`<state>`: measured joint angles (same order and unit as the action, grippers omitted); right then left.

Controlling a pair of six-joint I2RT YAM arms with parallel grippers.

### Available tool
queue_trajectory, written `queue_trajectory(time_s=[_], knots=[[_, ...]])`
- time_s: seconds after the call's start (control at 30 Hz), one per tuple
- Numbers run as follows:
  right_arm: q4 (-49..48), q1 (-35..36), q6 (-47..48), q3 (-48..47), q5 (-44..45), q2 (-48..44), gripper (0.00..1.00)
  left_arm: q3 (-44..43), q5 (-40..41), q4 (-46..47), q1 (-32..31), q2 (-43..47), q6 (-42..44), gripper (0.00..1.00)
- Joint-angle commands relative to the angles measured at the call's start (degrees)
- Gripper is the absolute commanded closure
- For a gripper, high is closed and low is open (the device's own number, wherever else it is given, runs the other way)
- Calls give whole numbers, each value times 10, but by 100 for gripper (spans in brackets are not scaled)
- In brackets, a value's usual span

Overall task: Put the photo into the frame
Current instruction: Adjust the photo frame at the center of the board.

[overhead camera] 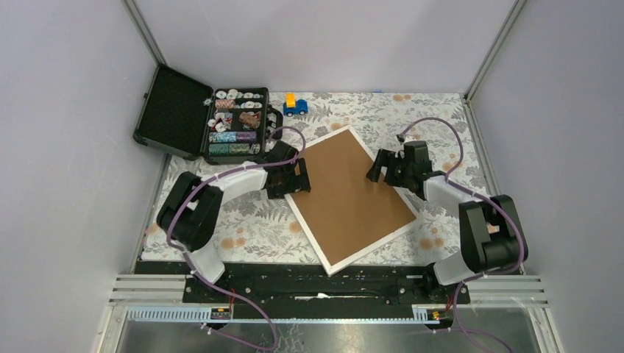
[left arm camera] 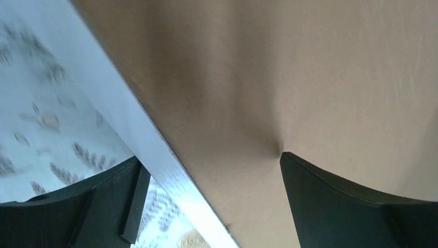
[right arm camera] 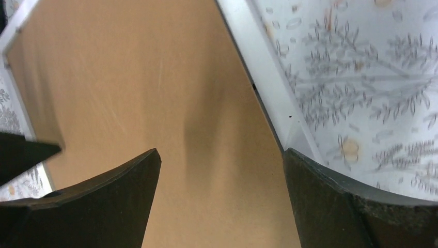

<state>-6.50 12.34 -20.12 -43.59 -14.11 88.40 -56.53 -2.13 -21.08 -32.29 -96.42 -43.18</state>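
Note:
The frame [overhead camera: 368,249] lies face down on the floral cloth, turned at an angle, its brown back [overhead camera: 349,187] up inside the thin white moulding. The photo is hidden. My left gripper [overhead camera: 298,176] is open at the frame's left edge; in the left wrist view [left arm camera: 206,201] the white moulding [left arm camera: 129,124] runs between the fingers, one over the cloth, one touching the brown back [left arm camera: 289,77]. My right gripper [overhead camera: 379,168] is open at the frame's right edge; in the right wrist view [right arm camera: 222,196] one finger is over the brown back [right arm camera: 129,77], the other by the moulding [right arm camera: 258,67].
An open black case [overhead camera: 176,110] with sorted chips stands at the back left. A small blue and yellow toy car [overhead camera: 296,105] sits behind the frame. The floral cloth [overhead camera: 243,228] covers the table. Grey walls close in both sides.

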Motion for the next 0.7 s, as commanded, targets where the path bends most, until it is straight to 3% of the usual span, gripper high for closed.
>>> queue_trajectory(time_s=[0.0, 0.37, 0.57, 0.67], knots=[[90, 67, -127, 66, -197, -21, 6, -106, -91, 192, 1, -71, 21, 1], [72, 96, -161, 60, -207, -56, 5, -312, -169, 120, 38, -214, 87, 1], [286, 94, -81, -28, -15, -118, 1, -277, -126, 62, 41, -144, 136, 1], [321, 72, -70, -62, 22, -138, 0, -248, -121, 45, 44, -110, 146, 1]])
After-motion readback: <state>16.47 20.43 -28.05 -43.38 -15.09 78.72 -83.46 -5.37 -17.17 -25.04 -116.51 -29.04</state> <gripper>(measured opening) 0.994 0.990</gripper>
